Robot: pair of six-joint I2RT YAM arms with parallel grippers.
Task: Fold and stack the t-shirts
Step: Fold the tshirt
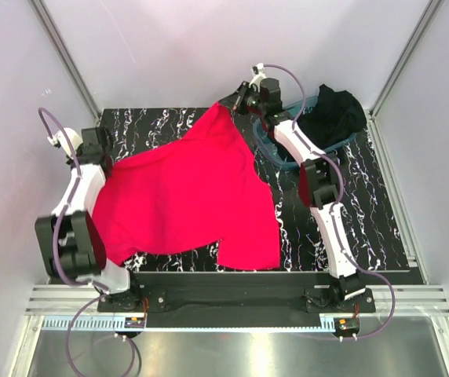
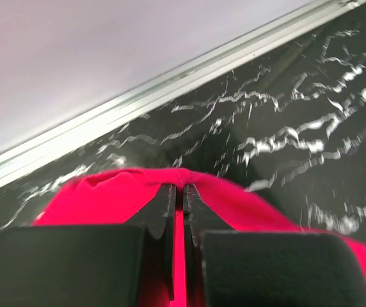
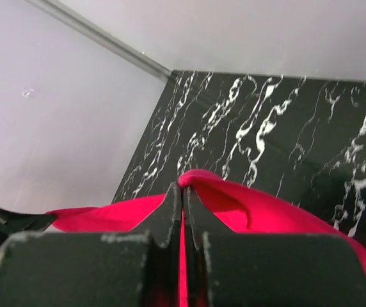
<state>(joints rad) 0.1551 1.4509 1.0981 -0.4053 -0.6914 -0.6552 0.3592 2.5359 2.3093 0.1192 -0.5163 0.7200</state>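
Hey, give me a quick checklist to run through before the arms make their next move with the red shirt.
1. Grip of left fingers on red shirt: ok, shut on it.
2. Grip of right fingers on the shirt: ok, shut on it.
3. Shirt lying flat: not ok, rumpled, pinched edges raised.
4. The black shirt out of the way: ok, in the tub, back right.
5. Near hem inside the table edge: ok, just inside.
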